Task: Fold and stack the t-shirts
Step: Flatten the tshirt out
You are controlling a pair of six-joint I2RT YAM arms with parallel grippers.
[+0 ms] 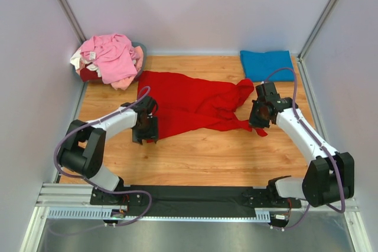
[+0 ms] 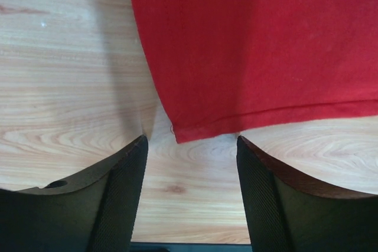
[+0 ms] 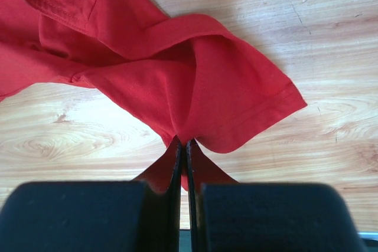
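The red shirt (image 1: pixel 189 101) lies spread at the centre of the desk (image 1: pixel 195 157). The right fingers (image 3: pixel 177 160) are clamped on its sleeve at the 3 o'clock edge. The left fingers (image 2: pixel 131 172) stand apart, facing the hem corner at 8 o'clock without gripping it. Advance until the corner sits between them, then close. A shallow bite would probably slip.

Red t-shirt (image 1: pixel 189 104) lies rumpled centrally, blue t-shirt (image 1: pixel 267 64) folded, pink t-shirts (image 1: pixel 111 57) heaped.
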